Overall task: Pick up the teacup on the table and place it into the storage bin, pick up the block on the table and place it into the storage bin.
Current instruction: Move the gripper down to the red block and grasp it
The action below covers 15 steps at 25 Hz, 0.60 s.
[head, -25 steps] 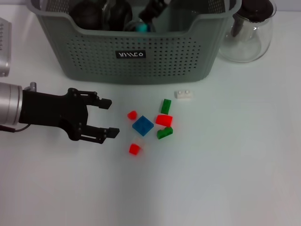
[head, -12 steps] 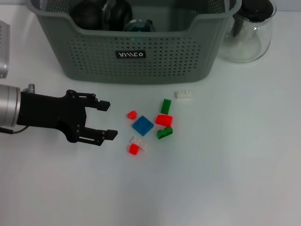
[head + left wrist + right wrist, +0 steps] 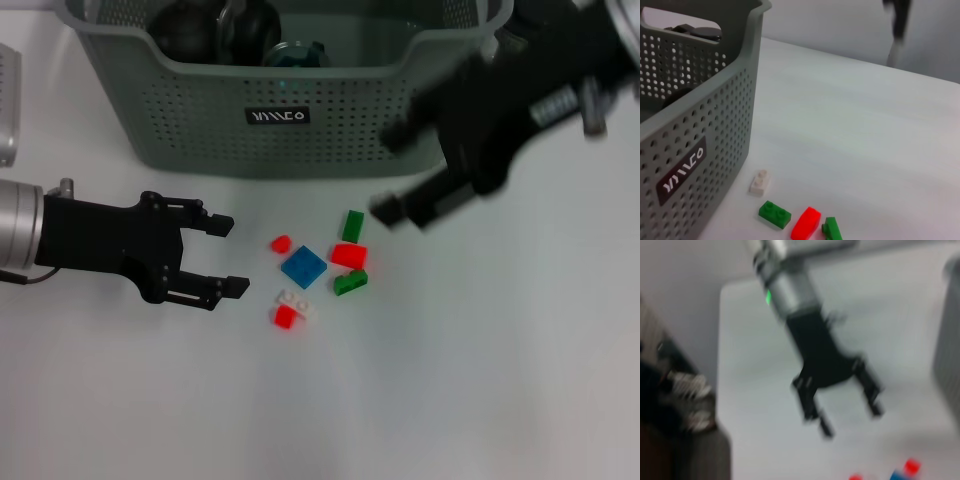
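From the head view I see my right gripper (image 3: 395,172), absent a moment ago, now swept in over the surface (image 3: 480,380), jaws spread wide and empty high above the table; the white block that lay there is hidden under it. My left gripper (image 3: 228,255) has not moved, jaws wide, blocks just ahead of them, storage bin (image 3: 290,110) beyond. The left wrist view shows the bin wall close and a white block (image 3: 759,181) beside it. The right wrist view shows the left gripper's open jaws. I judge a block pick is starting.
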Motion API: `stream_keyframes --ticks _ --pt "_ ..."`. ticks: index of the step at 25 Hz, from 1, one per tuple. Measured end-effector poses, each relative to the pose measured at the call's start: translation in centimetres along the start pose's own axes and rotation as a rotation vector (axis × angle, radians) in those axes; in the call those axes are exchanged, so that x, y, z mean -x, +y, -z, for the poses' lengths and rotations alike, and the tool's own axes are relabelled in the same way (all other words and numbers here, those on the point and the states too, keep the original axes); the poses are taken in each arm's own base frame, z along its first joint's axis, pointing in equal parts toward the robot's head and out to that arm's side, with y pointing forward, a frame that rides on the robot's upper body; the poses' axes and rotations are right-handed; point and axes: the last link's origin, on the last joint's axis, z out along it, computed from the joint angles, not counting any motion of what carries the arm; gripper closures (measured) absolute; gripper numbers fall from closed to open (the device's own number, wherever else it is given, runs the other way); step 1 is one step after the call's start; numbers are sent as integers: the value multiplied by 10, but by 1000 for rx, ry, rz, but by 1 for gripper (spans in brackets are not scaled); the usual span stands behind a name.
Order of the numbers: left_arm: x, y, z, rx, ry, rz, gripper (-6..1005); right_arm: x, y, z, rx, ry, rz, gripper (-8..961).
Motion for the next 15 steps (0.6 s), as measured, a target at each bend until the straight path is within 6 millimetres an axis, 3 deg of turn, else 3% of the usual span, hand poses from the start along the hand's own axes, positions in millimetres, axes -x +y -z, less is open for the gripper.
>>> stream_keyframes --ticks 7,15 --pt "-1 0 -1 3 1 -3 203 -32 -13 -44 55 214 -128 146" --pt "-1 0 -1 3 2 -4 204 -40 -43 -95 -6 325 -237 145"
